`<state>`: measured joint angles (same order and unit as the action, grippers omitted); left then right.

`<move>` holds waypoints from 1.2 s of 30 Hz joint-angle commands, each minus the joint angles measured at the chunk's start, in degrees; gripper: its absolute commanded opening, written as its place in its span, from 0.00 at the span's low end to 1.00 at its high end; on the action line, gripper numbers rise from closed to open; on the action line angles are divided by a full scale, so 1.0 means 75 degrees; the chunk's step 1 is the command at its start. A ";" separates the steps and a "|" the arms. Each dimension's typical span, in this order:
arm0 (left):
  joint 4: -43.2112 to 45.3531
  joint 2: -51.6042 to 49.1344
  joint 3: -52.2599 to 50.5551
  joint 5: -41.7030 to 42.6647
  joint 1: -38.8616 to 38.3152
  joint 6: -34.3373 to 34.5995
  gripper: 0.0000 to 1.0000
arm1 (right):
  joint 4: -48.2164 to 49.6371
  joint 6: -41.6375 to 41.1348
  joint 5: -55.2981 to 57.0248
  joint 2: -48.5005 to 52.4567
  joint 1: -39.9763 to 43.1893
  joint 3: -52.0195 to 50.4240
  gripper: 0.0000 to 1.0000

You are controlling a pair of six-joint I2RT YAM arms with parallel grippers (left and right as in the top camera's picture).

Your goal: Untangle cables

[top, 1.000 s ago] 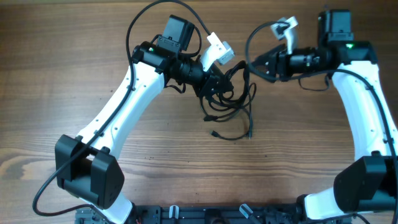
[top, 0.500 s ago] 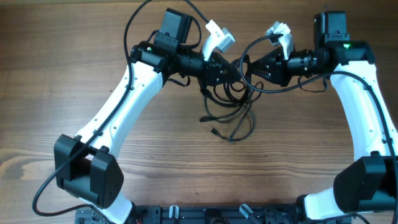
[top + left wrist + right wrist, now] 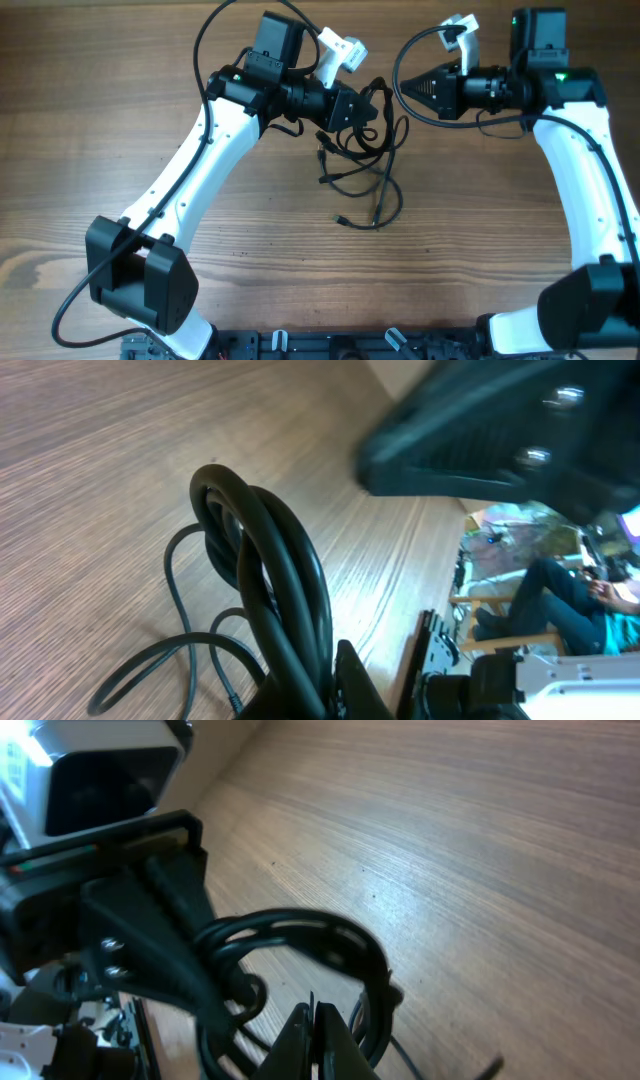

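Black cables [image 3: 365,140] hanging bunched from left gripper [image 3: 360,106], jaws clamping bundle; loose ends dangling above wooden table [image 3: 120,80]. Right gripper [image 3: 404,90] hovering just beside loop, fingers pressing together; whether pinching strand, cannot tell.

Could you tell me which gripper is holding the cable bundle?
The left gripper; the cables hang from it, while the right gripper is shut beside them.

L arm [image 3: 197,172] / R arm [image 3: 587,190]: white shells | blk joints+wires | green LED [image 3: 561,73]
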<state>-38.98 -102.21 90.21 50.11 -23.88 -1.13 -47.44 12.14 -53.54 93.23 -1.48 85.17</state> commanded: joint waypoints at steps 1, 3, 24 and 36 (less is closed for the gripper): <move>0.0035 0.0026 0.0029 -0.0510 -0.0006 0.0621 0.04 | -0.0300 -0.0082 0.0603 -0.0291 -0.0061 0.0058 0.13; 0.0087 0.0026 0.0029 -0.0991 -0.0006 0.1486 0.04 | -0.0490 0.0428 0.0600 -0.0289 -0.0061 0.0058 0.37; 0.0026 0.0026 0.0029 0.3891 0.1049 0.0417 0.04 | 0.0227 0.2792 -0.0938 -0.0291 -0.0283 0.0058 0.37; 0.0029 0.0026 0.0029 0.4001 0.0831 0.0615 0.04 | 0.0516 0.2981 -0.1011 -0.0289 -0.0586 0.0058 0.23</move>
<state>-38.79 -102.21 90.21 77.49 -16.34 3.16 -44.29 33.50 -59.07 92.01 -4.54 85.17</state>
